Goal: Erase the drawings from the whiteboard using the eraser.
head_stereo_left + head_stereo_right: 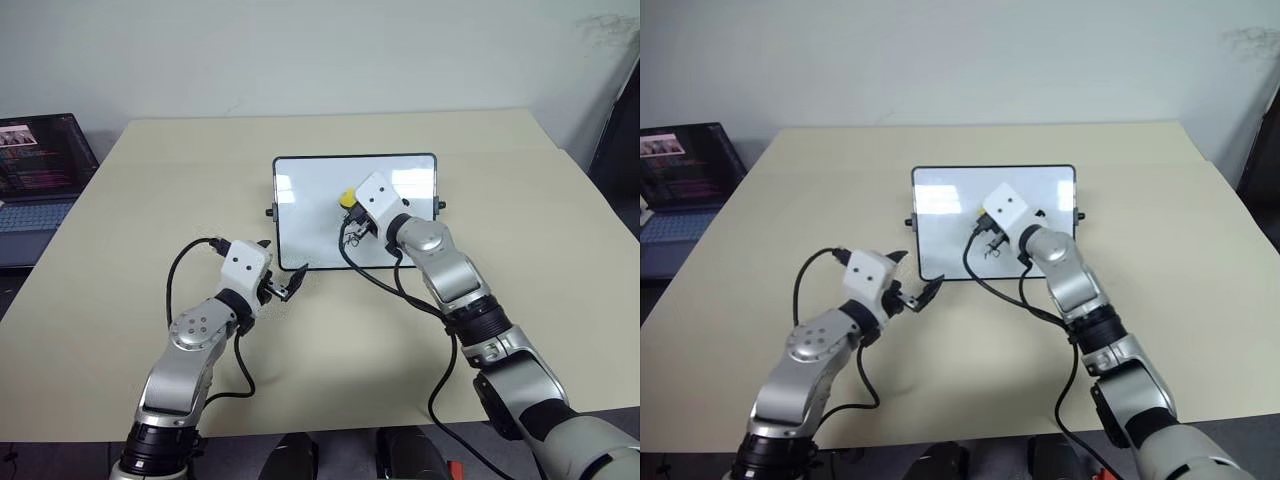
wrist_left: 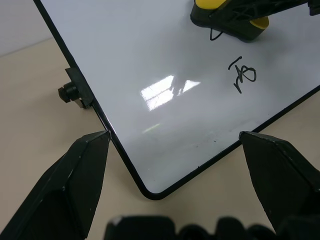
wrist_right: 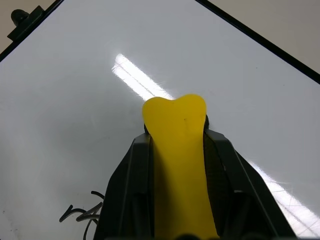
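The whiteboard point(image 1: 310, 205), a glossy white panel in a thin black frame with small black knobs point(image 1: 271, 212) on its two sides, stands propped up at a tilt near the middle of the beige table point(image 1: 520, 220) and serves as the landmark here. The right gripper point(image 3: 178, 145) reaches over the board's central area with its two black fingers clenched on the eraser point(image 3: 180, 165), a yellow oblong block with a dark underside whose rounded end juts beyond the fingertips. In the left wrist view the eraser's dark underside sits low over the board surface; whether it presses on the board cannot be told. The drawings point(image 2: 243, 74), thin dark marker scribbles, lie on the board just beside the eraser, on the side toward the board's near edge; one scribble stands clear of the eraser and another is partly hidden under it. A scribble also shows in the right wrist view, beside the gripper. The left gripper point(image 1: 282, 289) hovers at the board's near left corner, its fingers released and spread wide, one fingertip point(image 2: 95, 142) just off the board's left edge and the other off its near edge, grasping nothing. A laptop point(image 1: 40, 170) with a lit screen stands well apart from the board, beyond the table's left edge.
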You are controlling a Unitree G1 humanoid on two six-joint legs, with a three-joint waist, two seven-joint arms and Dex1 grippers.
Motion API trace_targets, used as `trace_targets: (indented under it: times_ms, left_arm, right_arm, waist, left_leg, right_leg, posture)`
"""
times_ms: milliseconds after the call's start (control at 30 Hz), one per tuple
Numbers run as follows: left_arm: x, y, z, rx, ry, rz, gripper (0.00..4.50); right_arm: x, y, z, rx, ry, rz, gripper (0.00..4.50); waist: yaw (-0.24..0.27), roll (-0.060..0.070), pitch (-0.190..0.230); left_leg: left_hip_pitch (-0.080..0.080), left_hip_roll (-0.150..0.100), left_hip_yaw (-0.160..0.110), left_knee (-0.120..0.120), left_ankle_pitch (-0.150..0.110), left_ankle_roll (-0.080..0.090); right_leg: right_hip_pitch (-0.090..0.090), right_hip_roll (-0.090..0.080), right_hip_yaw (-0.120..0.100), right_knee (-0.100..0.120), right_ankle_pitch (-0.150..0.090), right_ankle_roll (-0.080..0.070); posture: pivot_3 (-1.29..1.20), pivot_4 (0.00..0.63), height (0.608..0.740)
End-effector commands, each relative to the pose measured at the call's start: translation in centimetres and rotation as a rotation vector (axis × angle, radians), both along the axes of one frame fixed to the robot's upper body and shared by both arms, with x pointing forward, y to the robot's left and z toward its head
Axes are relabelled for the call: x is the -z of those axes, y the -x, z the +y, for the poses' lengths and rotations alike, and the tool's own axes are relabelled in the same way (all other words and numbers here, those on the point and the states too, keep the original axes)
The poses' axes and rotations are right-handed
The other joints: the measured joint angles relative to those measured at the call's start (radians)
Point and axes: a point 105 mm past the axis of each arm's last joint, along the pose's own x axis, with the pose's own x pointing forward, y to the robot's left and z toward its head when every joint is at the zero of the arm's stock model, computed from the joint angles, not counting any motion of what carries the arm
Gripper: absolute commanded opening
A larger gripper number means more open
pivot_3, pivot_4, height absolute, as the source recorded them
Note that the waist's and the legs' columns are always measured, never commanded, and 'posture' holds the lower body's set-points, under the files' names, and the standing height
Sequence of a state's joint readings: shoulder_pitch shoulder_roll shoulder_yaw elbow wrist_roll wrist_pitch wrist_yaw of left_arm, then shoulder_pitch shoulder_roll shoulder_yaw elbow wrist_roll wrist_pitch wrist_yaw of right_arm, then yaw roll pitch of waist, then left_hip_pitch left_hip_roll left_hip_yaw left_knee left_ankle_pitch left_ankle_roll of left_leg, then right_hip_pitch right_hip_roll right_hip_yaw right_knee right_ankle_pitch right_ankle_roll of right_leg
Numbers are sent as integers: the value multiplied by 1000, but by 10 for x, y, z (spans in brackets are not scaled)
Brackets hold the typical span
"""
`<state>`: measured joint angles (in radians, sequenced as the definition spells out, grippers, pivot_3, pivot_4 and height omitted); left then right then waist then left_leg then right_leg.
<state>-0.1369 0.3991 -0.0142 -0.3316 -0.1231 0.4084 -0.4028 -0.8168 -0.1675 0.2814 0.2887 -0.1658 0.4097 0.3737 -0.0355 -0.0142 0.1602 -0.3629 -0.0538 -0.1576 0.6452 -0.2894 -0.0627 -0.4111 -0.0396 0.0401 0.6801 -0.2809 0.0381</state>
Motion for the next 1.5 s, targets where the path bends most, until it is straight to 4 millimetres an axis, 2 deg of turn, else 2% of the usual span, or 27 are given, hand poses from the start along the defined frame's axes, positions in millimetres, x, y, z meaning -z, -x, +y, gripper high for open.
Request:
trace_targets:
  times_ms: [33, 300, 533, 867, 933, 1267, 1500]
  left_arm:
    - [-16, 4, -1, -4, -2, -62, 4500]
    - [-16, 7, 5, -28, -8, -58, 4500]
    - [-16, 6, 3, -27, -8, -55, 4500]
    - [-15, -1, -4, 4, -3, -55, 4500]
    - [-16, -2, -5, 8, -2, -56, 4500]
    - [-18, -3, -7, 26, -26, -69, 4500]
    - [-18, 1, -2, 5, -29, -67, 4500]
  right_arm:
    - [-2, 3, 14, -41, 12, -13, 1036]
    - [22, 16, 17, -65, 26, 60, 1036]
    - [23, 20, 12, -61, 28, 65, 1036]
    - [-41, 15, -11, 0, -99, -80, 1036]
    - [-44, 13, -13, 5, -97, -94, 1036]
    - [-9, -2, -16, 33, -11, -15, 1036]
    - [24, 9, 3, -32, 52, 67, 1036]
  waist:
    - [-2, 0, 0]
    - [-5, 0, 0]
    - [-4, 0, 0]
    - [1, 0, 0]
    - [0, 0, 0]
    - [-2, 0, 0]
    - [-11, 0, 0]
  left_leg:
    - [0, 0, 0, 0, 0, 0]
    - [0, 0, 0, 0, 0, 0]
    - [0, 0, -1, 0, 0, 0]
    - [0, 0, -1, 0, 0, 0]
    - [0, 0, 0, 0, 0, 0]
    - [0, 0, 0, 0, 0, 0]
    - [2, 0, 0, 0, 0, 0]
  right_leg:
    - [0, 0, 0, 0, 0, 0]
    - [0, 0, 0, 0, 0, 0]
    - [1, 0, 0, 0, 0, 0]
    - [0, 0, 0, 0, 0, 0]
    - [0, 0, 0, 0, 0, 0]
    - [0, 0, 0, 0, 0, 0]
    - [1, 0, 0, 1, 0, 0]
  posture:
    - [0, 150, 740]
    - [0, 150, 740]
    - [0, 150, 740]
    - [0, 150, 740]
    - [0, 150, 740]
    - [0, 150, 740]
    - [0, 150, 740]
